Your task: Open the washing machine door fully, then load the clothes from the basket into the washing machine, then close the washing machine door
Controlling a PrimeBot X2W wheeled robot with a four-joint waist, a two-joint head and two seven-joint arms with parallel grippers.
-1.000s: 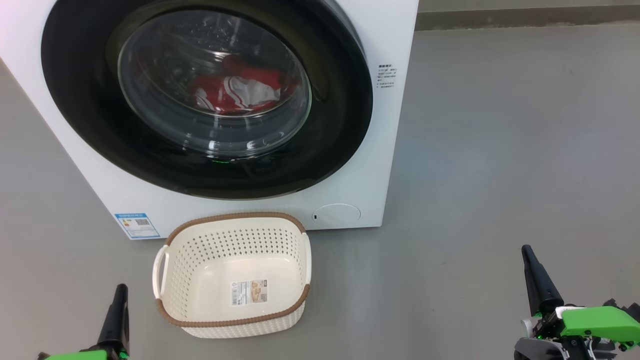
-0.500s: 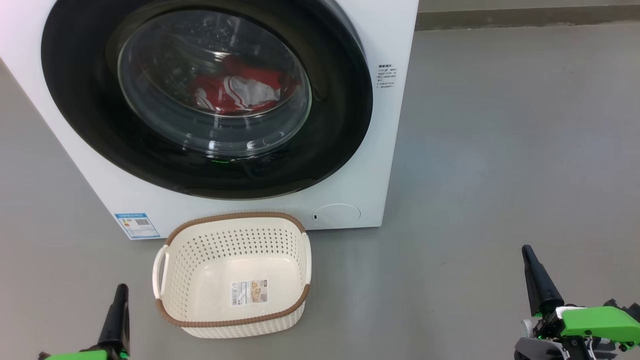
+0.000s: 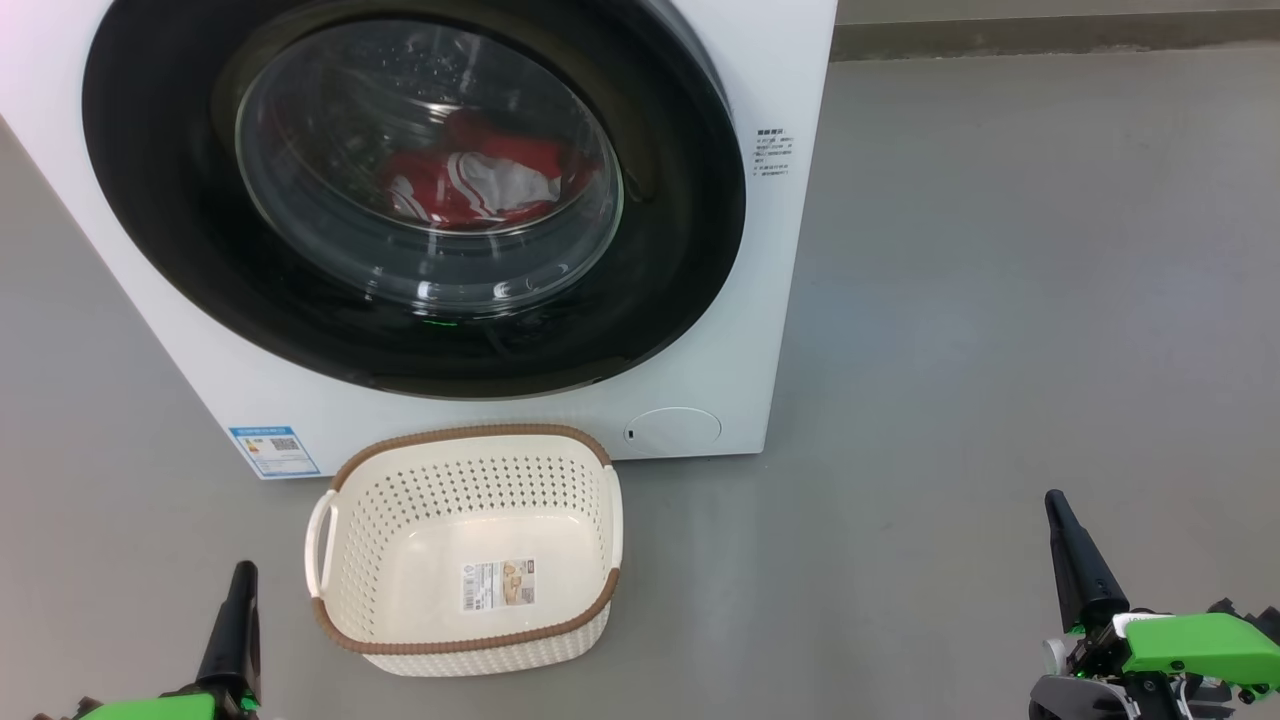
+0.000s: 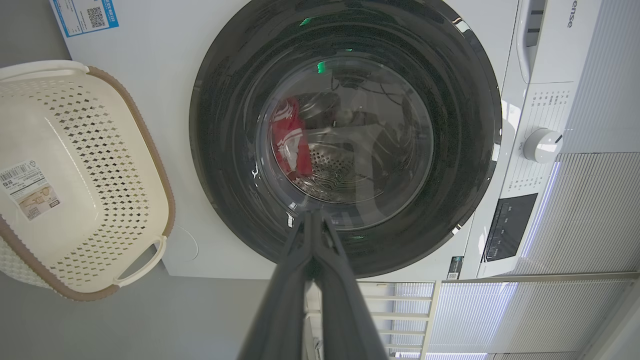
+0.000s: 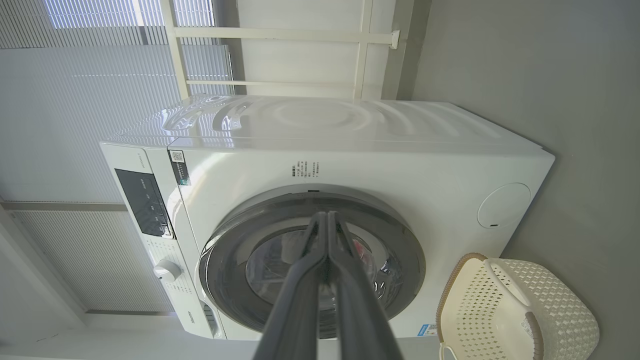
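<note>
The grey floor (image 3: 1000, 300) ran out bare to the right of the washing machine (image 3: 760, 330). Its door (image 3: 160, 200) sat shut, glass facing the robot, with the clothes (image 3: 470, 185) in the drum behind it. The basket (image 3: 470, 431) stood empty just before the machine, mouth up, its long axis seemingly along the machine's front. Every step looked done. The left fingers (image 3: 235, 620) and right fingers (image 3: 1075, 560) were pressed closed, holding nothing.
</note>
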